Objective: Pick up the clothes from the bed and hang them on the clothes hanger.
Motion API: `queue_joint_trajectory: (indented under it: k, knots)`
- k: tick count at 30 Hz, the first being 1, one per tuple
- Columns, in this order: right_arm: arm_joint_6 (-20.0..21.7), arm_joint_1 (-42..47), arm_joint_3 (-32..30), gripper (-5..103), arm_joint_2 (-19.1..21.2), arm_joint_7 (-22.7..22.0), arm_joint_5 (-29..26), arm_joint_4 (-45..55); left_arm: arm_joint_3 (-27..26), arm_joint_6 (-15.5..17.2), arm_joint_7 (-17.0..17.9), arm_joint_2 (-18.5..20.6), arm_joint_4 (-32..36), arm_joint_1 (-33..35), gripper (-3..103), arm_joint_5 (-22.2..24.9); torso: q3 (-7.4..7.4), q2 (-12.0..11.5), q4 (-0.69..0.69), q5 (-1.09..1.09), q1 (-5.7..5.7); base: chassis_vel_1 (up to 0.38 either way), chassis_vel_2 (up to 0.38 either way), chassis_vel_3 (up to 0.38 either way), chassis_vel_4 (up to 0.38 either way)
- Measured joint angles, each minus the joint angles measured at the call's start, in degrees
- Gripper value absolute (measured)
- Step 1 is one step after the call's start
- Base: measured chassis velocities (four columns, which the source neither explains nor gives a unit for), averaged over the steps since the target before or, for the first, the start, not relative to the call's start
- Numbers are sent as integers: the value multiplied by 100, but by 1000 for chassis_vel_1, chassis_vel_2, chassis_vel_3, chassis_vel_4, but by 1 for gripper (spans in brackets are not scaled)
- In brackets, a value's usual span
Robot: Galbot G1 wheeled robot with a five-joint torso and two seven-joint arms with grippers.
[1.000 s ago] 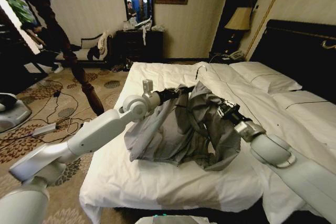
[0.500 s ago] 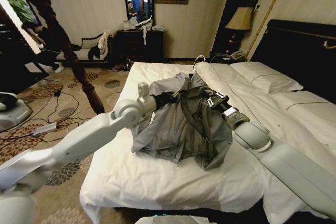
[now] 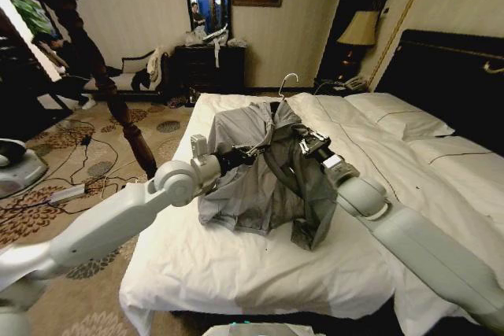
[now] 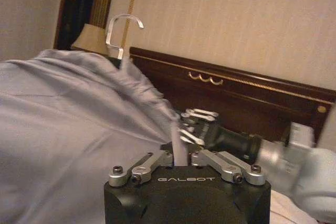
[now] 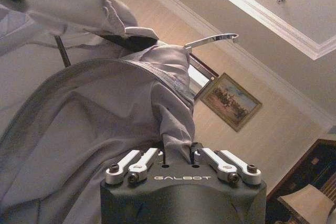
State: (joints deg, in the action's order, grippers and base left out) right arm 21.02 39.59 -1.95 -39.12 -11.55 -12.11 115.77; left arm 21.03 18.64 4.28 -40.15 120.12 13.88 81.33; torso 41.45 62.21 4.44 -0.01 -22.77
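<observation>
The clothes (image 3: pixel 252 182), a wrinkled grey shirt, hang lifted over the white bed (image 3: pixel 236 273), with the lower folds still near the duvet. The clothes hanger sits inside the shirt's collar; its silver hook (image 3: pixel 288 80) sticks out on top. My left gripper (image 3: pixel 253 149) is opening around a fold of the shirt on its left side. My right gripper (image 3: pixel 302 145) is shut on the shirt's right front edge. In the left wrist view the fingers (image 4: pixel 157 160) are opening around grey fabric (image 4: pixel 68 124) below the hook (image 4: pixel 123 29). The right wrist view shows fabric (image 5: pixel 94 129) clamped below the dark hanger (image 5: pixel 128 40).
A tall dark wooden coat stand (image 3: pixel 94 68) rises left of the bed over patterned carpet with cables (image 3: pixel 75 190). A dark headboard (image 3: pixel 449 76) and pillows (image 3: pixel 398 120) lie to the right. A lamp (image 3: pixel 358 29) and a dresser (image 3: pixel 209 64) stand at the back.
Both grippers have moved with the shirt, staying at about the same height. The hanger's hook now stands higher above the collar.
</observation>
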Motion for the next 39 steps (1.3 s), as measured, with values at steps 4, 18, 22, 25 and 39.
queue_joint_trajectory:
  k: [4, 18, 22, 25, 39]
  knots:
    - [-26, 6, 39, 19, -68, -1, 66, -53, -201, 88, -88, 229, 305, 312, 33, -67, 0, 0, 3, 0, 1, 0, 0, 0, 0]
    - [-276, 514, -208, 19, -223, -83, 108, -49, -756, 222, -422, 1139, 1366, 1768, 83, -962, 0, 0, 2, 1, 1, 0, 0, 0, 0]
    - [-278, 668, -305, 19, -222, -82, 145, -12, -765, 273, -291, 1234, 1535, 1801, 93, -983, 0, 0, 2, 0, 1, 0, 0, 0, 0]
    - [-309, 820, -454, 19, -178, -71, 179, -19, -724, 314, -193, 1384, 1829, 1828, 99, -813, -1, 0, 3, 1, 1, 0, 0, 0, 0]
    - [-378, 733, -614, 19, -72, -56, 134, -73, -572, 519, -27, 2086, 2351, 1895, 100, -200, 0, 0, 0, 0, 1, 0, 0, 0, 0]
